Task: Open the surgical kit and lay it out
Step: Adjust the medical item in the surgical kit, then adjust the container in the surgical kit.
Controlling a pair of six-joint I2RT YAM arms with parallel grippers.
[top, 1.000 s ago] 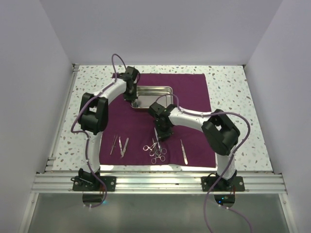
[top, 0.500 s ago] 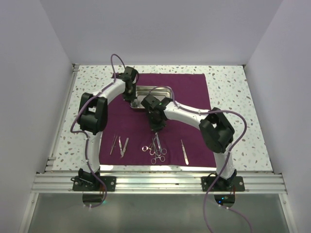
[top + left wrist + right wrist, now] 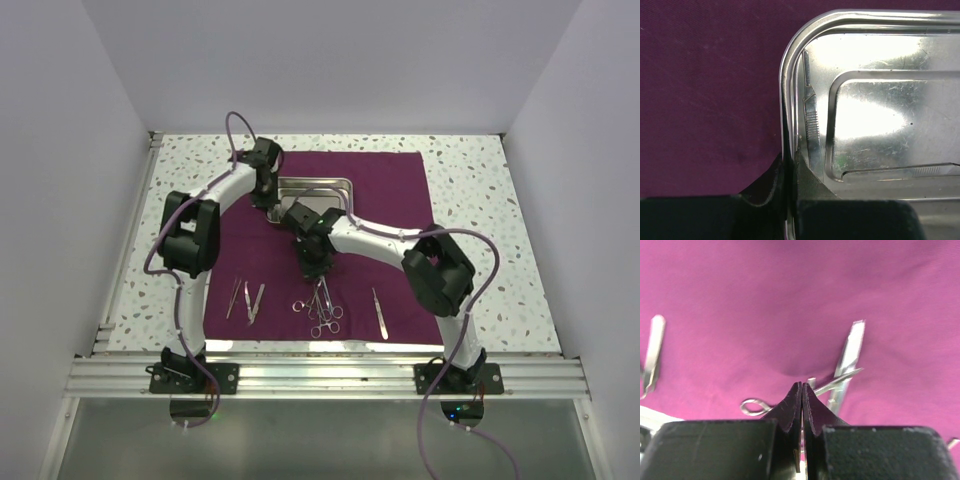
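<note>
The dark purple cloth wrap lies spread flat on the table. The steel tray sits on its far middle. My left gripper is shut on the tray's left rim, one finger outside and one inside. A slim silvery instrument lies in the tray along that rim. My right gripper is shut and hovers over the cloth just in front of the tray. Below it lie scissors and forceps. In the right wrist view the shut gripper is above a ring handle and a flat tool.
Tweezers lie on the cloth at front left, also at the left edge of the right wrist view. A single slim instrument lies at front right. White walls close in the speckled table on three sides.
My right gripper has moved away from the scissors pile, back and left toward the tray. The left gripper and tray have stayed put.
</note>
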